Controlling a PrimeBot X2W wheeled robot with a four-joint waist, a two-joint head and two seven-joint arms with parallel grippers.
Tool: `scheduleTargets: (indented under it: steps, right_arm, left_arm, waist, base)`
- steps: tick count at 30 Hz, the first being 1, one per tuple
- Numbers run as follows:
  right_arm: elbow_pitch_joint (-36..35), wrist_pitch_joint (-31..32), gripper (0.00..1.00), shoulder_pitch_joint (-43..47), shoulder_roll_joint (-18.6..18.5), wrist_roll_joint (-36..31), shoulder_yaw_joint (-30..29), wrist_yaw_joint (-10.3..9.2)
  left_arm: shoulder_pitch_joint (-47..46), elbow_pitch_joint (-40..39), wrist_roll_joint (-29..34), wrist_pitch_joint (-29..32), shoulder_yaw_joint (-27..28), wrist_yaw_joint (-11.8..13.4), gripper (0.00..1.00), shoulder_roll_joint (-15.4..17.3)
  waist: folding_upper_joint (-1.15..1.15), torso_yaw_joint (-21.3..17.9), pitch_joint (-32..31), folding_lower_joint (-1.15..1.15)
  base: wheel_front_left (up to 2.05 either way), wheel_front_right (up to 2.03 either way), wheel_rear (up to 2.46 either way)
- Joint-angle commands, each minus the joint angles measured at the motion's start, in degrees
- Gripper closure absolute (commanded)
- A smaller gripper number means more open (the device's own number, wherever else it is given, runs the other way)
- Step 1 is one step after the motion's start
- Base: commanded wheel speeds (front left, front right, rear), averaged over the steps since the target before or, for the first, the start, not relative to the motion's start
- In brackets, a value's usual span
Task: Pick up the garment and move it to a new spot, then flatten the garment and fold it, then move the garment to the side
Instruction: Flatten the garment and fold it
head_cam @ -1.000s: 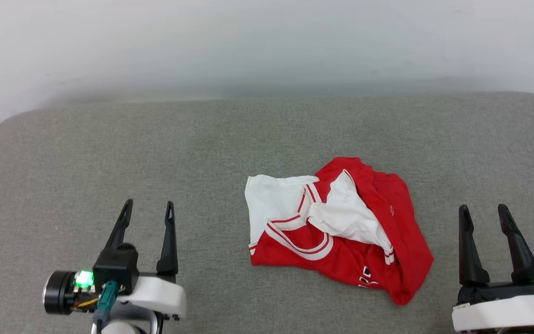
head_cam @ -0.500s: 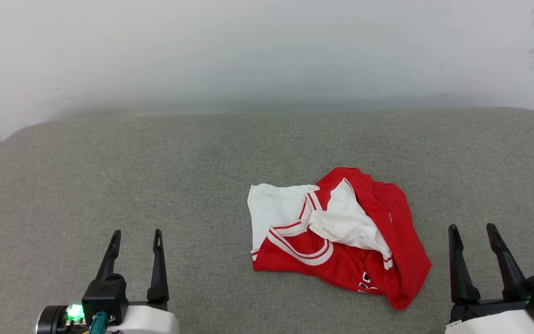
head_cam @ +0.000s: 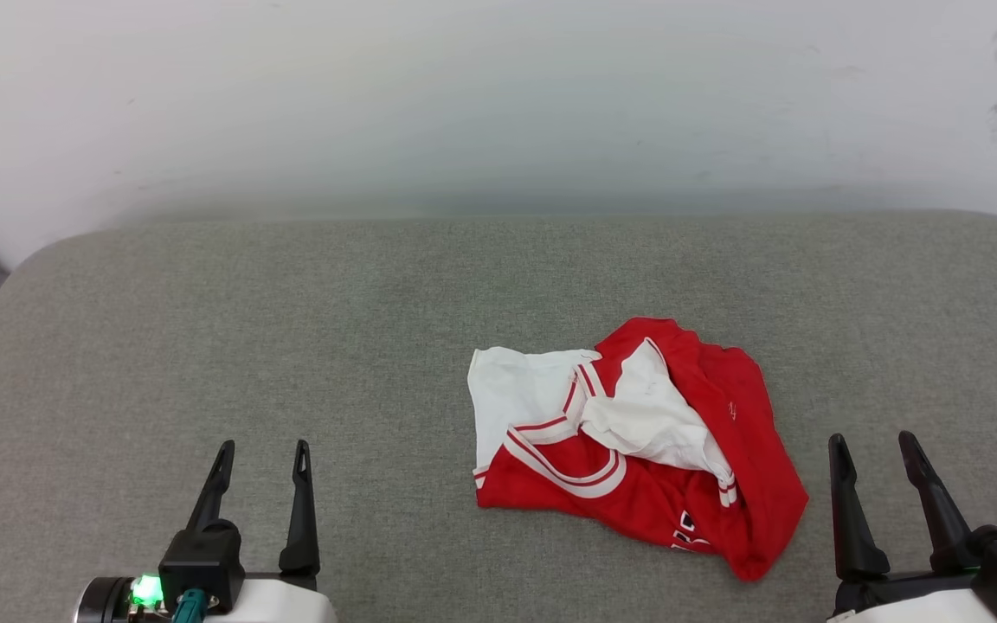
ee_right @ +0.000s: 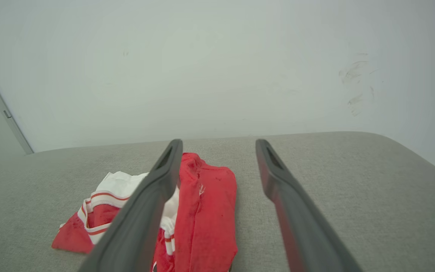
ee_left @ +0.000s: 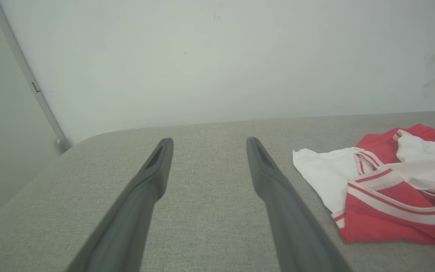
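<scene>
garment [head_cam: 637, 497] unmoved; left claw [head_cam: 263, 445], right claw [head_cam: 871, 438] drawn back

Head camera looks down on the surface [head_cam: 291, 329]; both wrist cameras skim low toward the wall [ee_left: 217, 56], sharing the garment [head_cam: 749, 415].

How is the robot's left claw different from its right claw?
The left gripper sits far from the garment, over bare grey cushion; the right gripper sits close beside the garment's red edge. The left gripper shows a glowing green light at its base; the right gripper's base is mostly cut off at the picture's edge. Both are open and empty, with two long dark fingers pointing away from the robot.
</scene>
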Motion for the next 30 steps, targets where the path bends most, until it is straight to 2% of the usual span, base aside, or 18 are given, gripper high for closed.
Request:
scheduleTargets:
  steps: [1,9,16,20,23,27,30]
  right_arm:
    - [0.16,-0.12,0.00,0.48,0.10,-0.24,0.13,-0.02]
    - [-1.21,-0.11,0.00,-2.98,0.10,-1.51,0.84,-0.02]
    - [-6.44,-0.12,0.00,-12.29,-0.89,-7.25,2.18,-0.02]
    - [-6.01,-0.12,0.00,-19.94,-5.44,-6.67,5.38,-0.02]
    - [-2.39,-0.11,0.00,-25.88,-10.33,-4.93,9.35,-0.02]
    - [4.02,1.62,0.00,-33.92,-17.36,-0.92,18.20,-0.03]
    - [6.57,8.31,0.00,-39.67,-22.89,4.74,27.04,-0.03]
  left_arm:
    - [0.58,0.04,0.43,-0.15,0.30,-0.15,0.00,-0.16]
    - [0.69,0.04,1.75,-0.15,2.34,-1.92,0.00,-1.75]
    - [-0.46,-0.39,2.63,-0.15,3.29,-2.93,0.00,-2.85]
    - [-1.57,-0.47,2.93,-0.15,3.77,-3.51,0.00,-3.27]
    - [-2.35,-0.27,3.19,-0.15,3.96,-3.95,0.00,-3.60]
    - [-3.45,-0.12,3.32,-0.15,4.04,-4.42,0.00,-4.13]
    - [-4.10,-0.06,3.32,-0.15,3.97,-4.59,0.00,-4.41]
  waist:
    - [0.00,0.01,-0.02,0.00]
    - [0.00,-0.28,0.31,0.00]
    - [0.00,-0.02,1.42,0.00]
    - [0.00,0.25,2.89,0.00]
    - [0.00,0.64,3.89,0.00]
    - [0.00,1.21,5.11,0.00]
    - [0.00,1.45,6.10,0.00]
  base:
    - [0.00,0.00,0.00]
    - [0.00,0.00,0.00]
    - [0.00,0.00,0.00]
    - [0.00,0.00,0.00]
    - [0.00,0.00,0.00]
    - [0.00,0.00,0.00]
    - [0.00,0.00,0.00]
